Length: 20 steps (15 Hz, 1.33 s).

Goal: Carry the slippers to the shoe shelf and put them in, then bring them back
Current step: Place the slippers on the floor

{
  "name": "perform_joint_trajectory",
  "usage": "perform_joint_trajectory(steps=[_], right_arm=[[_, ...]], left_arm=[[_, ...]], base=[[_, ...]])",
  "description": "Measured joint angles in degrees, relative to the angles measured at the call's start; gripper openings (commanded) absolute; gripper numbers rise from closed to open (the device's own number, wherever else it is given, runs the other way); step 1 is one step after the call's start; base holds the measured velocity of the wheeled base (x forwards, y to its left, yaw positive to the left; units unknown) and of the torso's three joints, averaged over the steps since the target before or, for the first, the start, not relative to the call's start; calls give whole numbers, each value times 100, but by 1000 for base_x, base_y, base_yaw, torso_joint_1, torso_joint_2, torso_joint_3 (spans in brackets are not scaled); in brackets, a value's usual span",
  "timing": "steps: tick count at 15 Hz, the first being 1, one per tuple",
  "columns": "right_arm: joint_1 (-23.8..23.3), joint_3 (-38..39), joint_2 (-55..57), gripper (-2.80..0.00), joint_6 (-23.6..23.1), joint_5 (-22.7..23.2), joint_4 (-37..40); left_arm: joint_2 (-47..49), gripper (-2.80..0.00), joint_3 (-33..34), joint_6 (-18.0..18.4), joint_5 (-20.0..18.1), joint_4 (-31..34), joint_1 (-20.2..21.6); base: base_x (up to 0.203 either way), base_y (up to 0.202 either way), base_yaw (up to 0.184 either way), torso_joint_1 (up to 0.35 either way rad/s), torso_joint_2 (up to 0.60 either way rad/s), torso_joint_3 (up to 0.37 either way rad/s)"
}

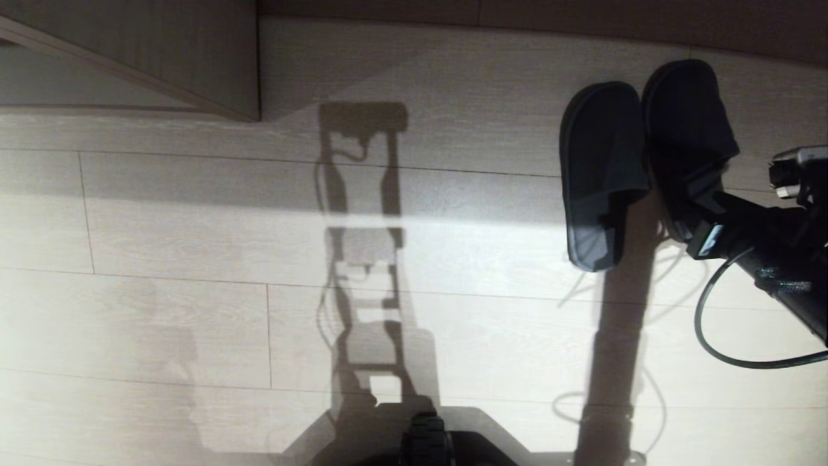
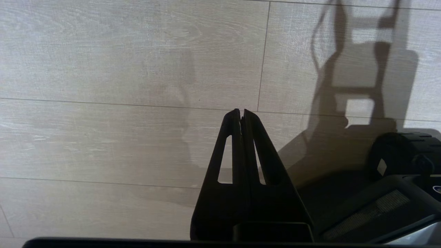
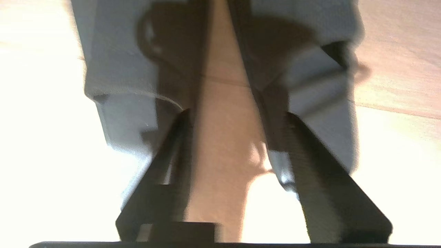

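The two dark grey-blue slippers lie side by side on the pale boards at the right, one [image 1: 601, 162] nearer the middle and the other [image 1: 686, 123] beyond it. My right gripper [image 1: 682, 213] reaches in from the right edge at their heel ends. In the right wrist view its jaws [image 3: 237, 112] stand apart, one finger over the inner edge of each slipper [image 3: 117, 69] [image 3: 320, 96], with a strip of floor between. A taupe wood-grain panel of the shoe shelf [image 1: 194, 58] stands at the top left. My left gripper [image 2: 241, 111] hangs shut and empty over the floor.
A dark board [image 1: 517, 10] runs along the far edge behind the slippers. My base [image 1: 427, 440] shows at the bottom middle and its shadow stretches up the floor. A black cable [image 1: 711, 336] loops below the right arm.
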Motion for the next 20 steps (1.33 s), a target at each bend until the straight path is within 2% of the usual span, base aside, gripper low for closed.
perform_joint_trajectory(steps=[4,10,15,20], right_arm=[[-412,-236,114,-280,-50,-21,204],[-460,-722,769,-280,-126,-3,85],[-295,-772,1336,-280,-107,-22,-743],[37,-701,1462,-280,-59,-49,-750]], left_arm=[[0,-280,0,-2,-2,0,-4],[0,-280,0,-4,-2,0,2],[0,-280,0,-6,1,1,-2],[0,-280,0,-4,-2,2,0]], base=[[0,0,0,0,0,0],[0,0,0,0,0,0],[0,0,0,0,0,0],[0,0,0,0,0,0]])
